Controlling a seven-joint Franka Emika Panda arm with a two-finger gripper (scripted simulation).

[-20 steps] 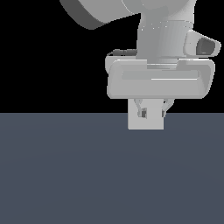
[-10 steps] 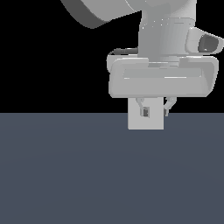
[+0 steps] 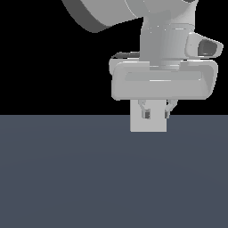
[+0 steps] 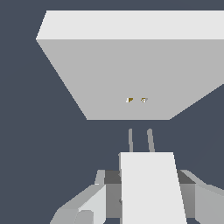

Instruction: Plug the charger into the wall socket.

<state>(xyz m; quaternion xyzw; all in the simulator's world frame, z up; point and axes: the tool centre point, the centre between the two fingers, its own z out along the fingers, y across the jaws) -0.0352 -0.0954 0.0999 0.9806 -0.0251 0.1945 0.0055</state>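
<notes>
Dark floor (image 3: 67,178) meets wall socket (image 4: 131,74); claw (image 4: 144,197) clamps charger (image 4: 148,188).

Ext cam sits low, level, close, facing the gripper (image 3: 156,114) head-on; wrist cam looks along it twd the wall socket (image 4: 131,74); both share the gripper.
</notes>
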